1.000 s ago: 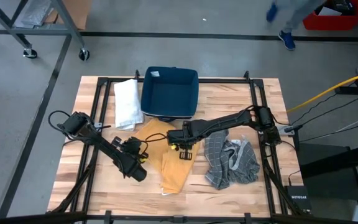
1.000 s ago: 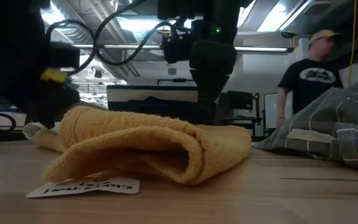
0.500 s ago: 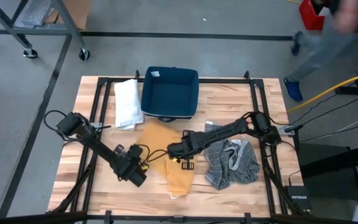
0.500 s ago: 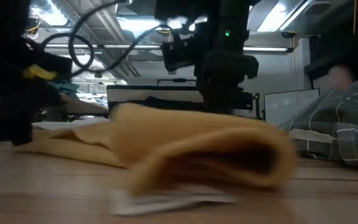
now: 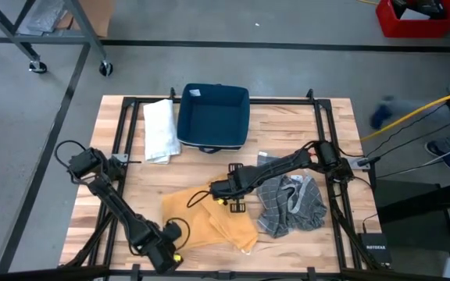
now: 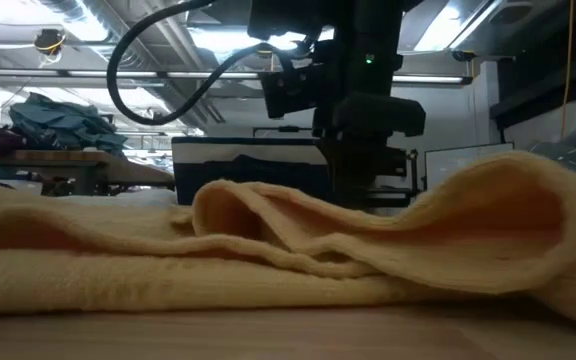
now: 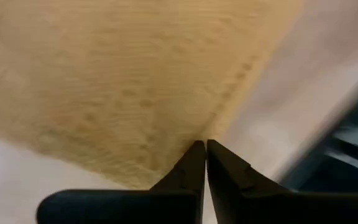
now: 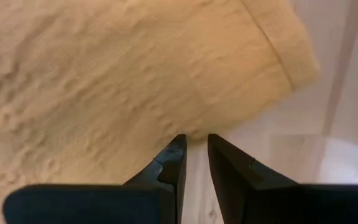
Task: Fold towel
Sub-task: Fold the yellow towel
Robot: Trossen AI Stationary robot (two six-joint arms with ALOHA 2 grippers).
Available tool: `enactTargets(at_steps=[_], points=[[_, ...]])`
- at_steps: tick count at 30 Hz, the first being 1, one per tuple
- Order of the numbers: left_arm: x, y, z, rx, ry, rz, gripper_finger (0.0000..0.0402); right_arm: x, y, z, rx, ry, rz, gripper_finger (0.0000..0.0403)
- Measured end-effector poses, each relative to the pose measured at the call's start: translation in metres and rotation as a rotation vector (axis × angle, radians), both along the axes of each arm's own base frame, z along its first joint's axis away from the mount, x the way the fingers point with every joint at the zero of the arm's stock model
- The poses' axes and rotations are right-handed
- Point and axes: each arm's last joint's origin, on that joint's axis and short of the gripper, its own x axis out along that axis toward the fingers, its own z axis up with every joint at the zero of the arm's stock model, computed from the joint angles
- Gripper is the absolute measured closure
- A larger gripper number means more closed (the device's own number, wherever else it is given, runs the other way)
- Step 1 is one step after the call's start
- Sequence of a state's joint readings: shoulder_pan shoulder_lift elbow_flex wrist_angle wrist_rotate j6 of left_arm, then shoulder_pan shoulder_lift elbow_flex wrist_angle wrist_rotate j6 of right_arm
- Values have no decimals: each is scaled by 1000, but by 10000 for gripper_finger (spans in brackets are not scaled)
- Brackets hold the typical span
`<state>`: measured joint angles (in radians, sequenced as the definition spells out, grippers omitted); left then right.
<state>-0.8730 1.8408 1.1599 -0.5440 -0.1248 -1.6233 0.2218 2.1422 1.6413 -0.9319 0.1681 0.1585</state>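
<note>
The left claw (image 5: 166,255) is stretched low to the bench's (image 5: 287,117) front edge, shut empty near a corner of the yellow towel (image 5: 209,217). The right claw (image 5: 219,189) is held at the towel's far edge, fingers slightly parted; whether cloth is gripped cannot be told. Bare bench is left front-right.

You are looking down on a wooden table (image 5: 287,125) made of light planks, with a black metal frame (image 5: 319,117) around it. The floor (image 5: 303,70) is smooth grey concrete. A red bin (image 5: 416,17) sits in the far corner, and a yellow cable (image 5: 412,113) runs across the floor. From the low view, you see long ceiling lights (image 6: 448,25), pipes overhead, and a pile of blue-green cloth (image 6: 63,115) on a workbench.
</note>
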Motion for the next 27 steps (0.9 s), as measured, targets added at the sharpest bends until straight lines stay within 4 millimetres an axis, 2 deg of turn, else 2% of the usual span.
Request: enactTargets(at_steps=[7,13,18,21,27], points=[[-6,-12,3,7,-106,-8,379,2,0,0,-20,-12,52,331],[-6,-12,3,34,-141,-6,296,1,2,0,48,3,69,331],[-3,-9,2,120,-190,-108,230,1,2,0,50,3,70,331],[-2,-9,-4,166,-188,-171,216,1,2,0,59,4,71,331],[-1,-10,-10,207,-185,-238,213,1,5,0,131,18,84,331]])
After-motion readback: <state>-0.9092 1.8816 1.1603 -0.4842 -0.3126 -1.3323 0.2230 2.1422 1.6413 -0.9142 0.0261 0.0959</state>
